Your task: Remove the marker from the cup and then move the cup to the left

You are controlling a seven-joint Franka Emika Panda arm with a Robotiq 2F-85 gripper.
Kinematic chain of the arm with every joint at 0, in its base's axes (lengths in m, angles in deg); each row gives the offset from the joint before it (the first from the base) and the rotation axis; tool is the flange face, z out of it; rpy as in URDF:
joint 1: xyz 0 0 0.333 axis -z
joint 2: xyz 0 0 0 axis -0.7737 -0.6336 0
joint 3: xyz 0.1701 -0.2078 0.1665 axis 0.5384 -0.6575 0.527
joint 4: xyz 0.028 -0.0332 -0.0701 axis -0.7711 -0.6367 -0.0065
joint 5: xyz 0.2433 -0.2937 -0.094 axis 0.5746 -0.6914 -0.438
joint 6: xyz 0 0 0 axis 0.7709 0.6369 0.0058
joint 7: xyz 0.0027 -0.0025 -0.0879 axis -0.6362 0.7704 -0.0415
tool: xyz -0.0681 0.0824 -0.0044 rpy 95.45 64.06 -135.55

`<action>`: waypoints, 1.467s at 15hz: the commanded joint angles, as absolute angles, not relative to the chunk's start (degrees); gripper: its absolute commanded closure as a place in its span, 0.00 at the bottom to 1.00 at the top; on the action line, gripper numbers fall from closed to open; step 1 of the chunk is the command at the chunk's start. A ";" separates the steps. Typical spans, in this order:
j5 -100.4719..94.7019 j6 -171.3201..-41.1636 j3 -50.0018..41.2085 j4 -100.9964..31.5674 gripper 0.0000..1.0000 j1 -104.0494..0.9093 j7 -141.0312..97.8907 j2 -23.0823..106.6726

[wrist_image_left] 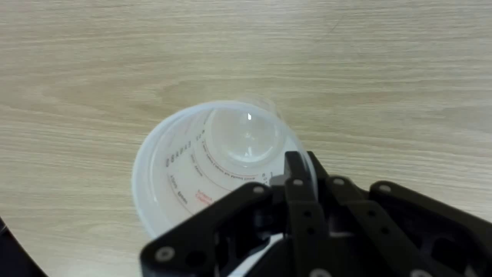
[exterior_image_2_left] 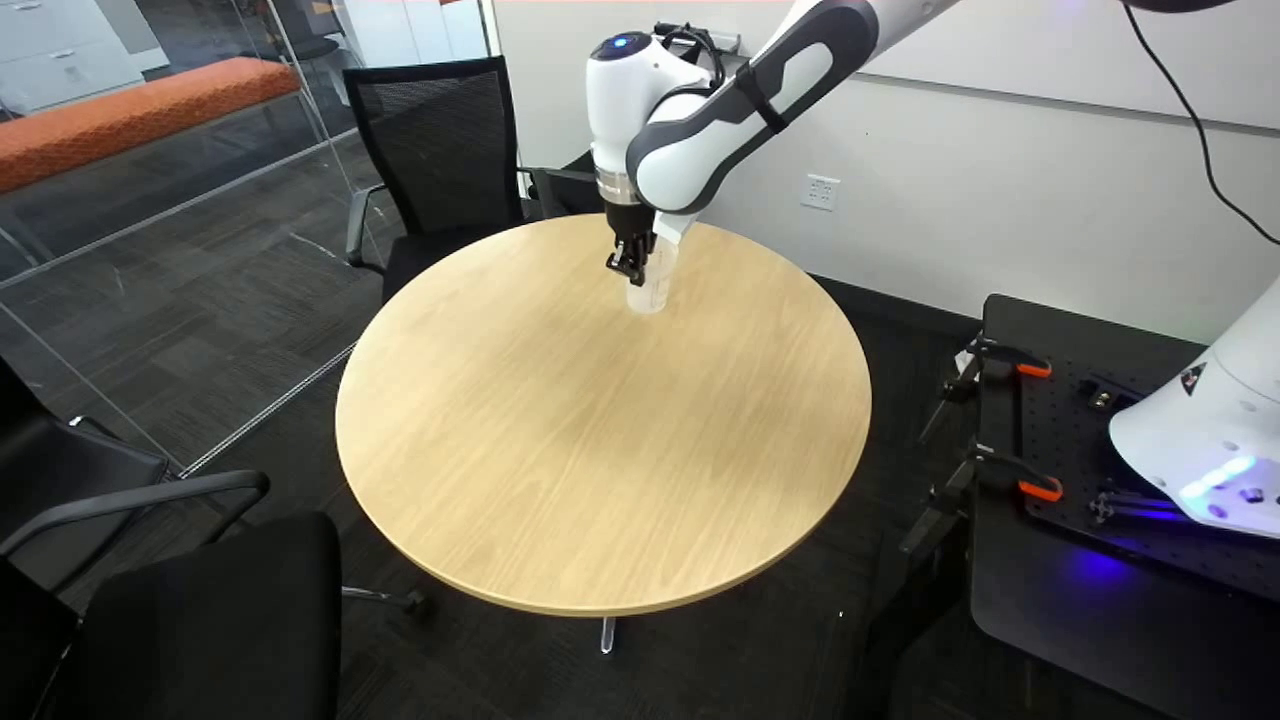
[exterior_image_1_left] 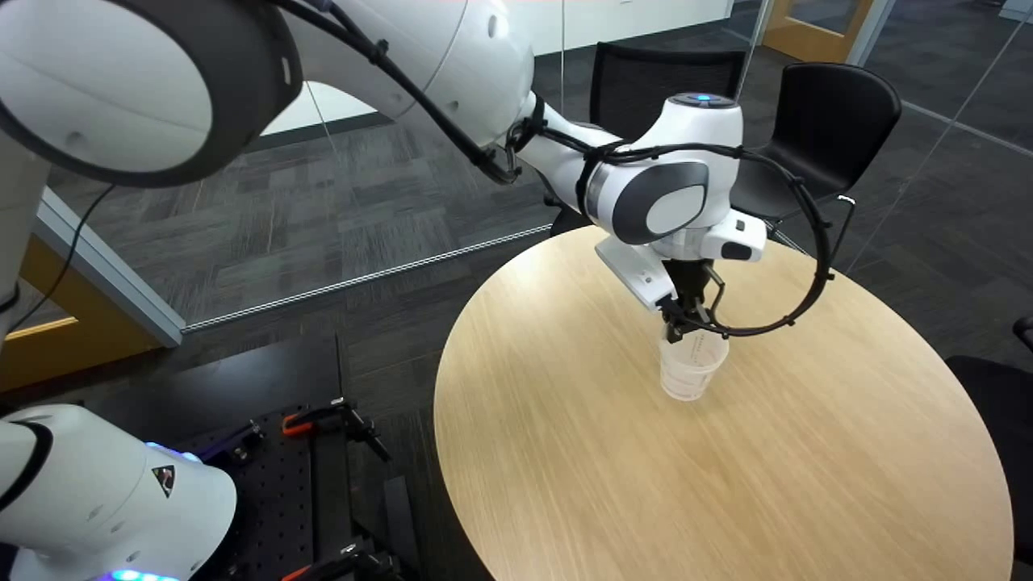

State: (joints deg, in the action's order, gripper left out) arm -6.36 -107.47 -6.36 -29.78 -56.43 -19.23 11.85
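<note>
Since no marker shows in the cup (wrist_image_left: 219, 165), moving it seems the step in hand
Left to right in the wrist view: the cup, then at its four o'clock the gripper (wrist_image_left: 305, 158), jaws pinching the cup's wall; in an exterior view it is toward one o'clock on the table (exterior_image_2_left: 600, 450), resting or aloft I cannot tell; slow, level travel should prevent tipping

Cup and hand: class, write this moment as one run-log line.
hand: closed on cup at rim | marker: none seen in cup | contact with table: unclear

Gripper (wrist_image_left: 305, 163) astride cup (wrist_image_left: 217, 161) rim, over table (exterior_image_2_left: 600, 430)
</note>
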 commanded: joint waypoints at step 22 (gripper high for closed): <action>-11.51 -108.12 -3.95 -33.60 0.32 -58.66 -24.34 10.26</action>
